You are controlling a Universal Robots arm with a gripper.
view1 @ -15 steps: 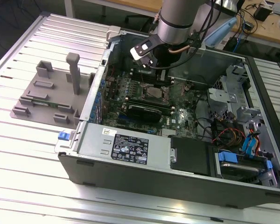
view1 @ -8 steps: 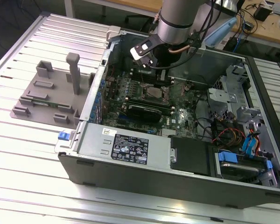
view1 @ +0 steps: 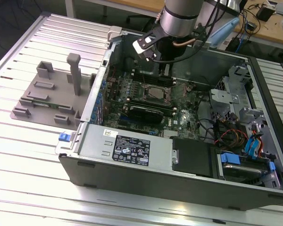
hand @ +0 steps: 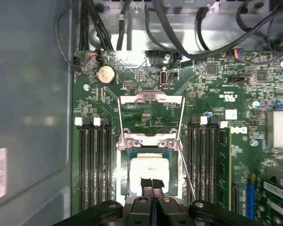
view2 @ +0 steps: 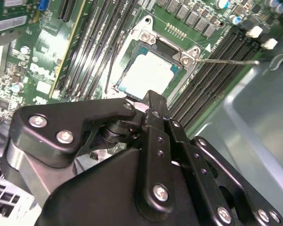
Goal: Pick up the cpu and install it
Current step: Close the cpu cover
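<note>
The cpu [hand: 150,167] lies flat in the motherboard socket [hand: 127,143], its silver top plate [view2: 148,70] bright under the light. The socket's metal load plate [hand: 151,101] stands flipped open beyond it, and the thin retention lever [view2: 226,61] sticks out to one side. My gripper [hand: 152,181] hovers just above the chip's near edge with its two black fingers pressed together and nothing between them. In the exterior view the arm [view1: 179,19] reaches down into the open computer case over the socket [view1: 153,92].
Memory slots [hand: 92,160] flank the socket, with one memory stick [hand: 222,160] seated. Black cables [hand: 179,28] hang along the case wall. A grey fixture [view1: 47,96] sits outside the case at the exterior view's left; the power supply [view1: 127,148] and drive bay [view1: 245,160] line the near side.
</note>
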